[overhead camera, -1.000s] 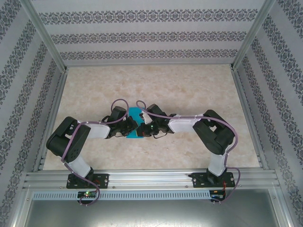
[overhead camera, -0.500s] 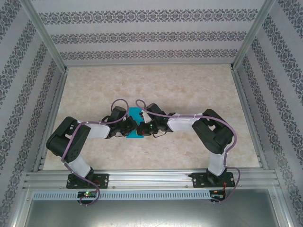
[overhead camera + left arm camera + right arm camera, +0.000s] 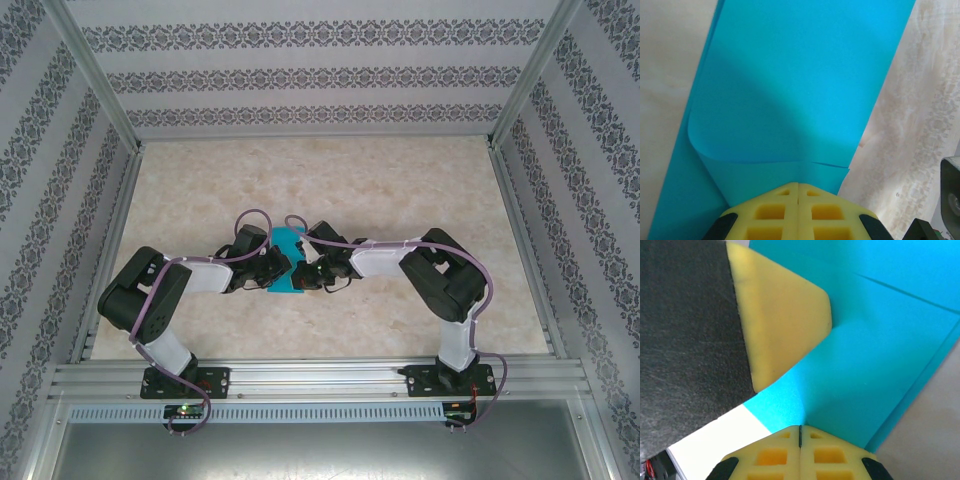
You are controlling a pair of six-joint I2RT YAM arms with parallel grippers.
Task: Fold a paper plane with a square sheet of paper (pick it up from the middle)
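Top external view: the two arms reach inward from the near edge and meet over the middle of the pale marbled surface (image 3: 400, 190). The left gripper (image 3: 272, 268) and the right gripper (image 3: 301, 270) stand just beside each other. The square sheet of paper (image 3: 284, 239), teal-blue, lies between and partly beneath them; teal shows on both the far and the near side of the wrists.

Left wrist view: the yellow fingers (image 3: 775, 212) of the left gripper (image 3: 798, 186) are pressed together with no gap, and their tips close on the near edge of the square sheet of paper (image 3: 800, 75). One layer is turned over the other, with a soft, rounded bend at the left. The sheet rests on the surface (image 3: 910, 125).

Right wrist view: the fingers (image 3: 825, 457) of the right gripper (image 3: 800, 429) are likewise closed flat together on the sheet (image 3: 880, 340), and a shallow ridge in the paper runs to their tips. A finger of the left gripper (image 3: 780, 315) meets the same sheet at upper left. Beige surface (image 3: 935, 430) shows at lower right.
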